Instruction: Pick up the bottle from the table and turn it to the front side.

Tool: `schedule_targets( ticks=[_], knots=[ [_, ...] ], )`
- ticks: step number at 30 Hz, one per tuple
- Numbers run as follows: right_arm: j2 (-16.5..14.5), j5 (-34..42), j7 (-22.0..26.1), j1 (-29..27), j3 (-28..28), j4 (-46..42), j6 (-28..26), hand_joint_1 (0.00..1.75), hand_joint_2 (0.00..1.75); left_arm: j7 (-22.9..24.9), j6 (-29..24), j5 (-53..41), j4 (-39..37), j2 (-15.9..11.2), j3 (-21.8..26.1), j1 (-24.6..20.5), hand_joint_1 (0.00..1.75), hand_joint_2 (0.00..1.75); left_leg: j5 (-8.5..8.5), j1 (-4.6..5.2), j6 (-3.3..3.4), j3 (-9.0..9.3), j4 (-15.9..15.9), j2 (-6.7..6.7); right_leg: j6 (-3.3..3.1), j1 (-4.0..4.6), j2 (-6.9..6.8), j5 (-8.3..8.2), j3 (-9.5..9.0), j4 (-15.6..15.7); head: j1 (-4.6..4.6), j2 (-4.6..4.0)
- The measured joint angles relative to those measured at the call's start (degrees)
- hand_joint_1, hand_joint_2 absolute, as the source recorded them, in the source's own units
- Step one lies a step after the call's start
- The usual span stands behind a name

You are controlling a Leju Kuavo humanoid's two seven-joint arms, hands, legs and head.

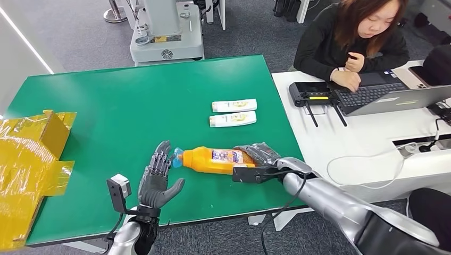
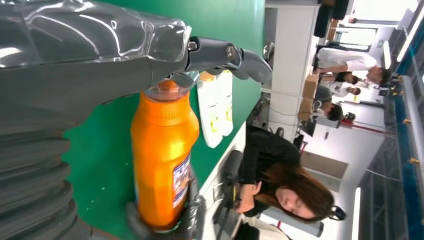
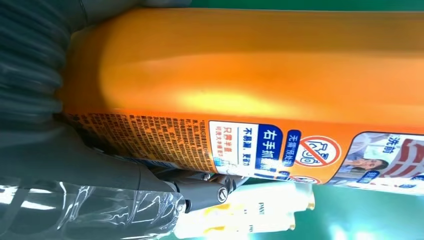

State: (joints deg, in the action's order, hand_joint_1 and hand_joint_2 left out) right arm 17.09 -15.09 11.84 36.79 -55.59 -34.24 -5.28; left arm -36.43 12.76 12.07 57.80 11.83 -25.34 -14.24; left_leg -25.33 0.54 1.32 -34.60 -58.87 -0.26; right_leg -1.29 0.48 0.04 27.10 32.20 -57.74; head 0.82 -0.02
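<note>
Left robot hand (image 1: pixel 156 183): fingers spread, empty, raised over green desk (image 1: pixel 106 111), fingertips at bottle cap.
Bottle (image 1: pixel 215 160): orange, on its side, base end gripped by right robot hand (image 1: pixel 259 159), label showing.
Two white tubes (image 1: pixel 233 112): side by side, farther back on desk.
Person (image 1: pixel 353 40): seated at laptop (image 1: pixel 383 93), adjoining white desk (image 1: pixel 361 133).
</note>
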Motion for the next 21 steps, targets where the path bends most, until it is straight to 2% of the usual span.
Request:
schedule_targets(
  ticks=[7,21],
  knots=[
    [0.9,-2.1,-2.0,-9.4,9.1,-9.7,-1.1,1.75,1.75,1.1,0.3,0.3,0.4,0.0,0.0,-0.1,0.0,1.75,-0.02,-0.04,-0.02,0.01,0.0,0.01,-0.02,0.04,0.0,0.04,-0.02,0.0,0.0,0.0],
    [0.8,0.8,3.3,-18.0,18.4,-15.5,0.3,1.75,1.75,1.2,-1.8,0.9,1.1,-0.2,0.0,1.0,0.0,1.75,-0.02,-0.03,-0.02,-0.07,0.0,0.01,-0.04,0.04,0.0,0.02,0.04,0.0,-0.01,0.0]
  ],
)
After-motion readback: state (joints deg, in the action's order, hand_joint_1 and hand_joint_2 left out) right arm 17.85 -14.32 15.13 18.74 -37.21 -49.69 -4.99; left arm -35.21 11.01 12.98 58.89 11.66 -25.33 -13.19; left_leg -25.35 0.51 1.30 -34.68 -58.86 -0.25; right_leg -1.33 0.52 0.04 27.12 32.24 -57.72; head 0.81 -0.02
